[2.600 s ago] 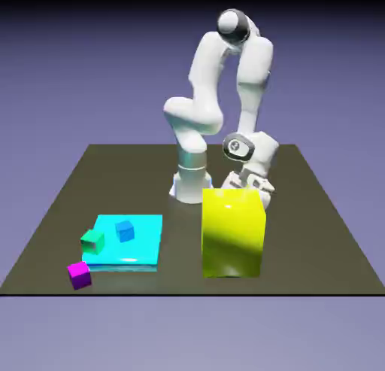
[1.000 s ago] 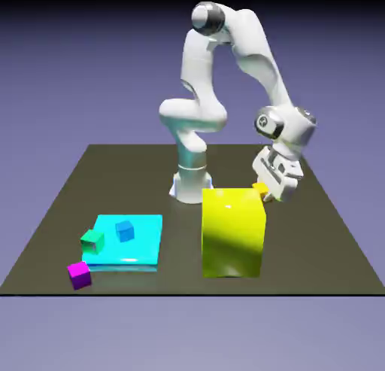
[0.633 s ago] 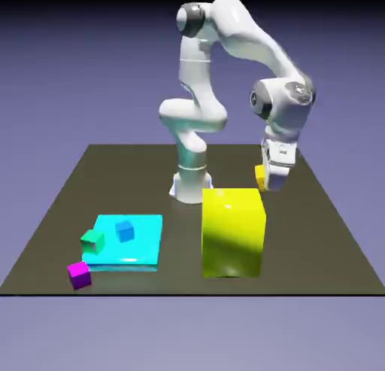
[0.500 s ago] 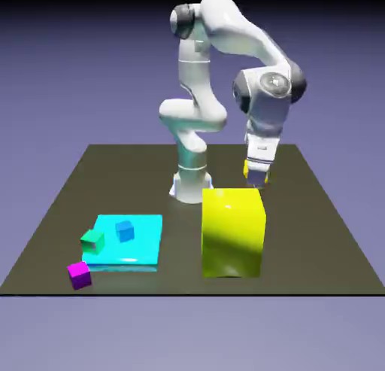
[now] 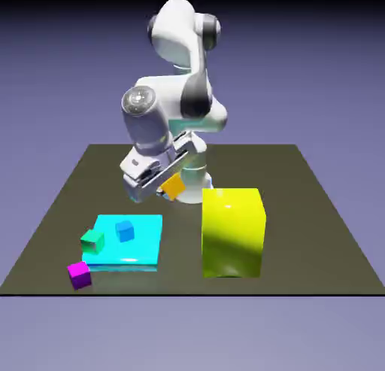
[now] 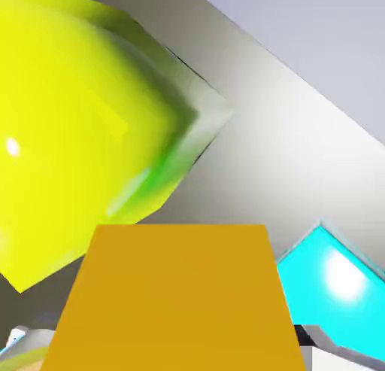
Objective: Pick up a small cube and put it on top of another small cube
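The gripper [image 5: 170,187] is clamped on the orange cube [image 5: 174,186], holding it clear of the table [image 5: 316,211] with the hand tilted. In the hand view the orange cube [image 6: 177,298] fills the lower middle of the picture, large and flat-faced, and hides most of the fingers.

Just beside the gripper, toward the exterior view's right, stands the big yellow block [image 5: 233,232]; the held cube hangs near its upper corner but apart from it. In the hand view the yellow block [image 6: 83,129] looms beyond the cube on the upper left.

Below the gripper, toward the exterior view's left, lies the flat cyan slab [image 5: 143,238]. A small blue cube [image 5: 125,230] sits on top of it, and a small green cube [image 5: 92,241] rests at its edge farthest from the gripper. A small magenta cube [image 5: 79,274] sits on the table farther out from the gripper, near the slab's corner. The hand view catches a corner of the cyan slab [image 6: 338,287] to the right of the held cube.
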Controlling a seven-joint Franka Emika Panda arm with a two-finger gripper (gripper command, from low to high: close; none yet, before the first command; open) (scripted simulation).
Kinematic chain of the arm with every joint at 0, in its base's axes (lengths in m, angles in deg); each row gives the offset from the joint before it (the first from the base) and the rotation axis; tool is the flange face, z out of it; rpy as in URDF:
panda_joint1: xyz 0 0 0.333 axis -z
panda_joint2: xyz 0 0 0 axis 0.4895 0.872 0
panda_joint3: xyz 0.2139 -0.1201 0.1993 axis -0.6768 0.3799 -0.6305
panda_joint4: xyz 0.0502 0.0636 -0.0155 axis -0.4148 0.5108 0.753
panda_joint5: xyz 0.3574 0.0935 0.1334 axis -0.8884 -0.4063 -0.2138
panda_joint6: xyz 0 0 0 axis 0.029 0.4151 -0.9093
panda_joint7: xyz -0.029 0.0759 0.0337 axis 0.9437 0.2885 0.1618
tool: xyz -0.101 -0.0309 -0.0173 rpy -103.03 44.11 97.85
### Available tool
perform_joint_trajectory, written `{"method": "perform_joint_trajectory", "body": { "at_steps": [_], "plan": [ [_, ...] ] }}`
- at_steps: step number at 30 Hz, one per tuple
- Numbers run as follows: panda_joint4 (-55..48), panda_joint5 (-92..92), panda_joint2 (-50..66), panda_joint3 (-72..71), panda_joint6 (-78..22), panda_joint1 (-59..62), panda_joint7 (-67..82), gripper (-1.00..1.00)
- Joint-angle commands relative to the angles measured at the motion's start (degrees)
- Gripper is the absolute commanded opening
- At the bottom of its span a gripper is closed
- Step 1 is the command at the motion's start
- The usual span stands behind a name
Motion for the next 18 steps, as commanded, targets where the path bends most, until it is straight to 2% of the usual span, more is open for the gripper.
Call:
{"method": "perform_joint_trajectory", "body": {
  "at_steps": [1, 7, 9, 14, 15, 18],
  "plan": [
    [0.4, 1.5, 1.1, 2.1, 1.7, -0.3, -1.8, -1.00],
    [2.7, 10.0, 7.5, 14.5, 11.7, -1.9, -12.5, -1.00],
    [1.8, 10.7, 8.7, 18.1, 11.6, -2.6, -14.2, -1.00],
    [7.6, 10.8, 12.2, 18.2, 21.0, -1.4, -14.7, -1.00],
    [7.6, 10.8, 12.2, 18.2, 21.0, -1.4, -14.7, 1.00],
    [4.5, 10.7, 10.4, 18.2, 16.0, -2.0, -14.4, 1.00]
  ]
}}
